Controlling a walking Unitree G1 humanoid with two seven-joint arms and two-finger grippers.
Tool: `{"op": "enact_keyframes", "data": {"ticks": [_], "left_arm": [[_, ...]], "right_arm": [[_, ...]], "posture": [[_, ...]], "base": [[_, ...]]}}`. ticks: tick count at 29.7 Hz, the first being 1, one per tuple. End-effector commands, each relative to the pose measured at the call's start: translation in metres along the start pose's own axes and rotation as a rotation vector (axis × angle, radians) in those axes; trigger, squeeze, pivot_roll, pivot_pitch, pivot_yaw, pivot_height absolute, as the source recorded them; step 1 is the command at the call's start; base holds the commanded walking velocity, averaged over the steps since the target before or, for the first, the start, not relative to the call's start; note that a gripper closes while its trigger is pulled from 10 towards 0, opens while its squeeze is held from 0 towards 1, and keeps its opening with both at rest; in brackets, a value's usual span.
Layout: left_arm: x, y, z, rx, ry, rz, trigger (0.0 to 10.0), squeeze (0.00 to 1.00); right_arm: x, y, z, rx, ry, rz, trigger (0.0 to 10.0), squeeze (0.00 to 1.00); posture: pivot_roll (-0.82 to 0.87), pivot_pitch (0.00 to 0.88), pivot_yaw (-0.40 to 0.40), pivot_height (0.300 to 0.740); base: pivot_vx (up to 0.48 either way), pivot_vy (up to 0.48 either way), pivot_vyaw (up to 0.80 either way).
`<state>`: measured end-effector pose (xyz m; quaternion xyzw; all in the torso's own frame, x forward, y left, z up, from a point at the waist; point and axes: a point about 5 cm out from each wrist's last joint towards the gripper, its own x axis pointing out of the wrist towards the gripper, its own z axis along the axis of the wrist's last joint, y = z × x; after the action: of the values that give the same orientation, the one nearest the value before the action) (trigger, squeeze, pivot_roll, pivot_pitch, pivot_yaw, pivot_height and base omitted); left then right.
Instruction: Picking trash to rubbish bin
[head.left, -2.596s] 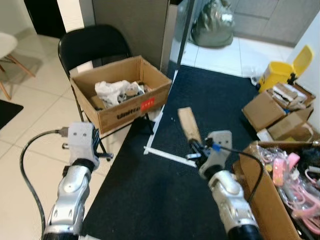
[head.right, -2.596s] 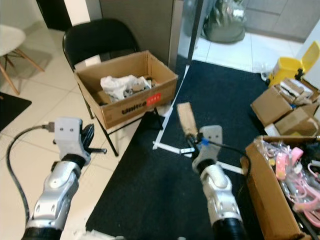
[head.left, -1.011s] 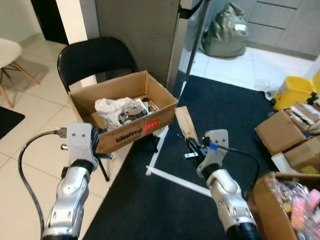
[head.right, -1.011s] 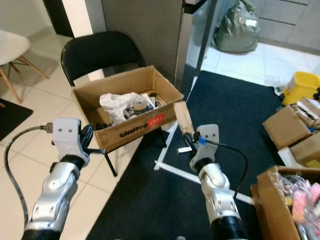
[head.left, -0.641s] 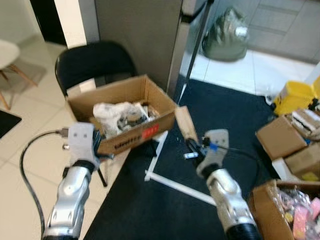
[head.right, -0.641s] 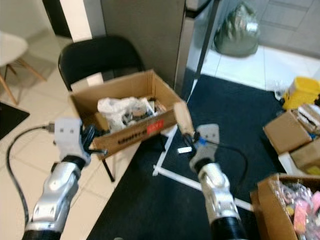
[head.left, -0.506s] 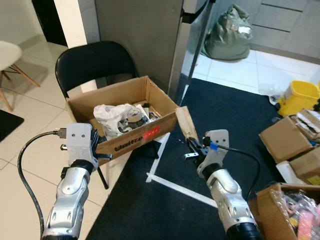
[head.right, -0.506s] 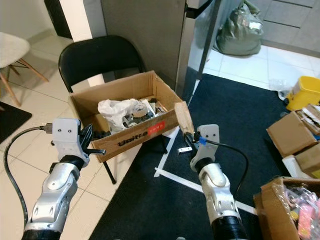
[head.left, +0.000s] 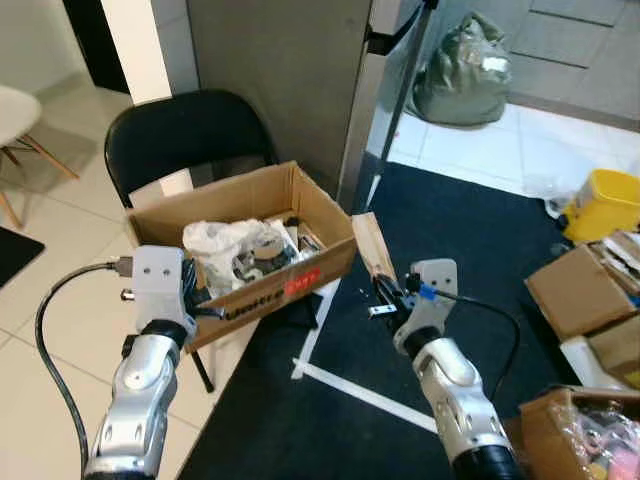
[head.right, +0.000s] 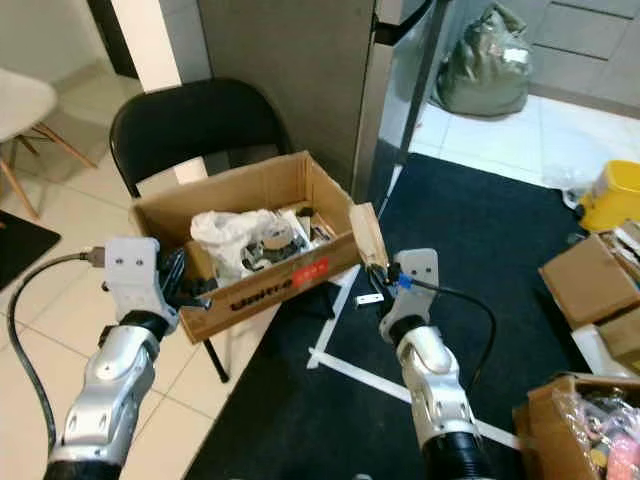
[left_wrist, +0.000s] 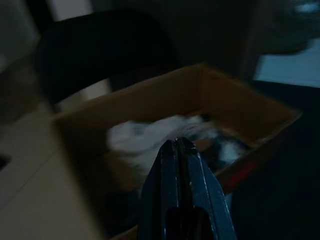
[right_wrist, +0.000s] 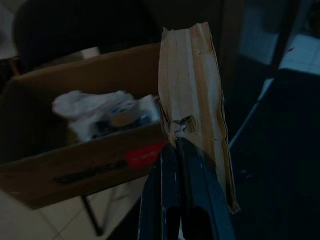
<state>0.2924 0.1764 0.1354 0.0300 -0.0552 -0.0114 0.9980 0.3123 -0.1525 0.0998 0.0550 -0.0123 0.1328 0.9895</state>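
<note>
The right pincer (head.left: 384, 290) is pinching the lower end of a torn, tan strip of corrugated cardboard (head.left: 373, 246), which stands nearly upright above the fingers. In the right wrist view the two black fingers (right_wrist: 170, 175) meet at a ragged hole in the strip. The strip's upper end sits just beside the near right corner of an open brown cardboard box with a red label on its front (head.left: 301, 211); whether the two touch cannot be told.

The left pincer (head.left: 205, 303) is pressed together with nothing in it, its fingers (left_wrist: 182, 167) pointing at the front wall of the same box.

Crumpled white paper and other mixed trash (head.left: 230, 245) lie in the box, which rests on the seat of a black folding chair (head.left: 185, 131).

The chair stands on pale floor tiles (head.left: 60, 260) at the edge of a black floor mat (head.left: 470, 250) marked with a white tape line (head.left: 360, 393). Well apart, near a grey-green bag (head.left: 463, 72), sits a yellow bucket (head.left: 607, 201) with more brown cartons (head.left: 572, 289) nearby.
</note>
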Motion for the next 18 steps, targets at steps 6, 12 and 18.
{"op": "enact_keyframes", "data": {"ticks": [6, 12, 18], "left_arm": [[-0.0031, 0.0034, -0.0049, 0.01, 0.025, 0.011, 10.0, 0.0], [-0.0031, 0.004, -0.0046, 0.01, 0.025, 0.011, 10.0, 0.0], [-0.0031, 0.0035, -0.0048, 0.009, 0.026, 0.01, 10.0, 0.0]], "right_arm": [[-0.001, 0.0011, -0.0029, -0.01, 0.006, -0.002, 10.0, 0.0], [-0.0008, 0.0016, -0.0025, -0.015, 0.004, -0.003, 10.0, 0.0], [-0.0007, 0.0022, -0.0025, -0.024, 0.005, 0.003, 10.0, 0.0]], "posture": [[0.05, 0.121, -0.043, 0.74], [0.05, 0.125, -0.041, 0.74], [0.05, 0.126, -0.042, 0.74]], "base": [[0.262, 0.0, 0.0], [0.262, 0.0, 0.0], [0.262, 0.0, 0.0]]}}
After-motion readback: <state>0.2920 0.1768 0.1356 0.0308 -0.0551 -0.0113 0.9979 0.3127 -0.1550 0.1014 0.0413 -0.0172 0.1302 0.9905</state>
